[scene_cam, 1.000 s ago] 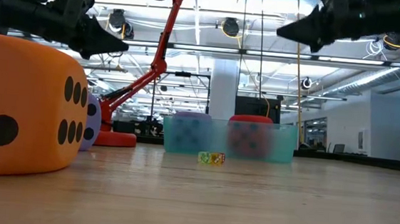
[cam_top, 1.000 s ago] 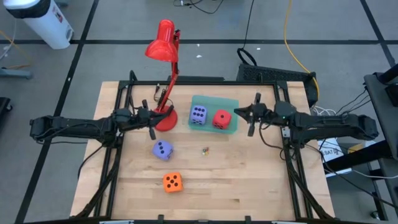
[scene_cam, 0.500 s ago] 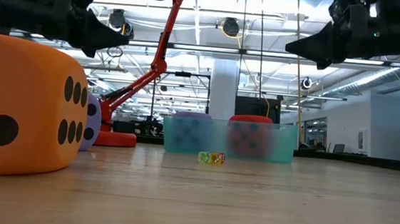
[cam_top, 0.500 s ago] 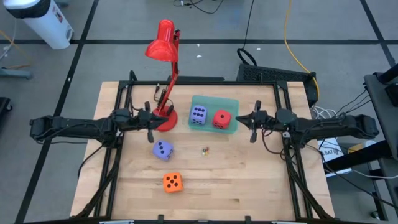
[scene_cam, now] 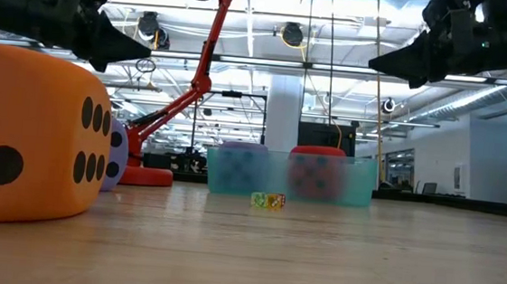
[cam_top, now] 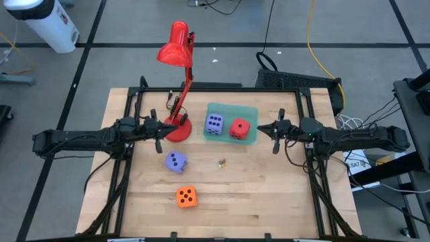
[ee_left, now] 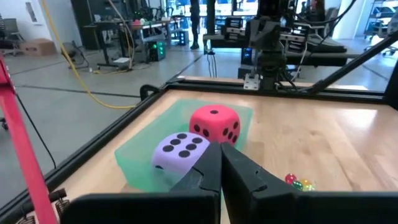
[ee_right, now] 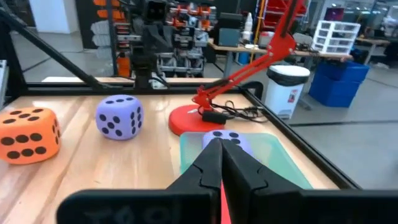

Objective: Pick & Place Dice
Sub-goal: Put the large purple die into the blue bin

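Two of my dice already sit in the teal tray (cam_top: 250, 111): a purple-blue die (cam_top: 213, 124) and, just beside it, the red die (cam_top: 238, 128). The other purple-blue die (cam_top: 175, 160) and the orange die (cam_top: 186, 196) lie apart on the bare table (cam_top: 269, 195), nearer the front edge.

They look to me like soft foam: light, matt, a little squashy, not fragile. Their rounded corners would slip out of a pinch, so I would take each across two opposite flat faces, at mid-height, and squeeze only enough to dent it.

My left hand (cam_top: 160, 127) hangs above the table by the red lamp's base (cam_top: 179, 130), fingers pressed together, holding nothing. My right hand (cam_top: 274, 130) hovers just beside the tray, likewise closed and empty. I judge both must open wide before any grasp.
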You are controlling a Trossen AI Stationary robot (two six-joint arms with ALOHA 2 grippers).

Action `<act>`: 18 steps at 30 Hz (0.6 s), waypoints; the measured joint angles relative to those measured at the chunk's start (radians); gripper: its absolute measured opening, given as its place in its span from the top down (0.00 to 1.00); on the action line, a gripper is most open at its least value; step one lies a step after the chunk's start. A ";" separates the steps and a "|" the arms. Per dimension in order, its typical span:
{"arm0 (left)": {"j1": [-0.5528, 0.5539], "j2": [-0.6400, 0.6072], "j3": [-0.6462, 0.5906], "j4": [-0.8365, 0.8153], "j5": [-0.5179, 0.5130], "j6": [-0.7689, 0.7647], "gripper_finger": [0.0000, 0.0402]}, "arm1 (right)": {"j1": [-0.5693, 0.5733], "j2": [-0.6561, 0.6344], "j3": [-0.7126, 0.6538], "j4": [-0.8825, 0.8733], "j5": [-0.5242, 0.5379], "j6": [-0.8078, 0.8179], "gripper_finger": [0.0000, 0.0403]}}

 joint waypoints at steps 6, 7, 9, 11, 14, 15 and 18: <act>0.000 -0.019 0.000 -0.034 0.000 -0.015 0.99 | 0.000 0.006 0.000 0.000 -0.001 0.011 1.00; 0.000 -0.019 0.000 -0.036 0.000 -0.015 0.99 | 0.000 0.006 0.000 0.000 -0.001 0.014 1.00; 0.000 -0.019 0.000 -0.036 0.000 -0.017 0.99 | 0.000 0.006 0.000 -0.001 -0.001 0.014 1.00; 0.000 -0.019 0.000 -0.036 0.000 -0.019 0.98 | 0.000 0.006 0.000 -0.001 -0.001 0.014 1.00; 0.000 -0.019 0.000 -0.036 0.000 -0.015 0.99 | 0.000 0.006 0.000 -0.002 -0.001 0.013 1.00; 0.000 -0.019 0.000 -0.034 0.000 -0.015 0.99 | 0.000 0.006 0.000 -0.002 -0.001 0.011 1.00; 0.000 -0.019 0.000 -0.028 -0.001 -0.012 0.98 | 0.000 0.006 0.000 -0.002 -0.001 0.001 1.00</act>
